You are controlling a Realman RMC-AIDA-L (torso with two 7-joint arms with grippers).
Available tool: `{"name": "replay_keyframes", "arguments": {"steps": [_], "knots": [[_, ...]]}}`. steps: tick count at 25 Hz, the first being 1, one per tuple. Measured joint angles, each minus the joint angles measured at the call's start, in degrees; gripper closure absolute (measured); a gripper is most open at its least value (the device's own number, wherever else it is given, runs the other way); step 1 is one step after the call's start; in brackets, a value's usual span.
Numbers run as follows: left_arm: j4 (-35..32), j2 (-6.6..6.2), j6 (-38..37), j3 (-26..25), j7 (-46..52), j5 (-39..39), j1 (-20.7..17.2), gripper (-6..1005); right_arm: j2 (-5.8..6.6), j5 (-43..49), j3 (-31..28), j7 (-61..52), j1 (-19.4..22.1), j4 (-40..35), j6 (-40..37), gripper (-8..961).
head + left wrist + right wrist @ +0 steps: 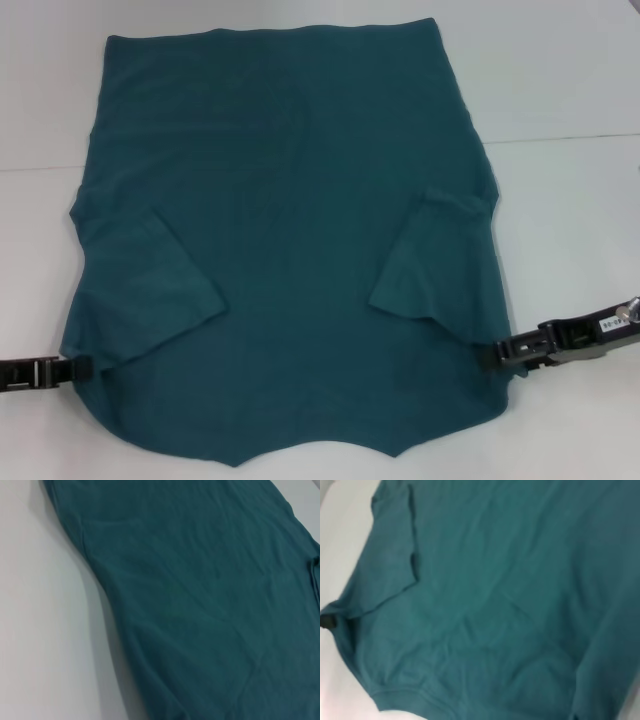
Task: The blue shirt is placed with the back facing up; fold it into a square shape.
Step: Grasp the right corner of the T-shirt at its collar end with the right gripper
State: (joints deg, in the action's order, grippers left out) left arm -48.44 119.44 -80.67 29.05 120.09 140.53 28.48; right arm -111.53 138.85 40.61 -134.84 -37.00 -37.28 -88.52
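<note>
The blue shirt (290,230) lies flat on the white table (560,80), plain side up, with both short sleeves folded inward over the body. Its neckline is at the near edge and its hem at the far edge. My left gripper (84,367) lies low at the shirt's near-left shoulder edge, its tip over the fabric. My right gripper (503,350) lies low at the near-right shoulder edge, its tip also over the fabric. The left wrist view shows the shirt (210,600) close up. The right wrist view shows the shirt (510,600) with a folded sleeve and the left gripper (327,621) far off.
The white table shows on both sides of the shirt (40,100) and beyond its hem. A seam line (560,138) crosses the table on the right. Nothing else lies on it.
</note>
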Motion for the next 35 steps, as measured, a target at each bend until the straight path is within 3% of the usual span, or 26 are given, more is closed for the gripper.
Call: {"name": "replay_keyframes", "arguments": {"steps": [5,21,35], "knots": [[0.30,0.11,0.00,-0.11,-0.02,0.00,0.14,975,0.14,2.95,0.00,-0.84,-0.24,0.24,-0.26,65],[0.28,0.12,0.01,-0.14,-0.23,-0.09,0.37,974,-1.07,2.25,-1.55,-0.01,1.12,2.48,0.00,68],[0.36,0.00,0.08,0.21,-0.39,-0.09,1.06,975,-0.75,1.77,-6.18,1.03,3.15,1.73,1.01,70]]}}
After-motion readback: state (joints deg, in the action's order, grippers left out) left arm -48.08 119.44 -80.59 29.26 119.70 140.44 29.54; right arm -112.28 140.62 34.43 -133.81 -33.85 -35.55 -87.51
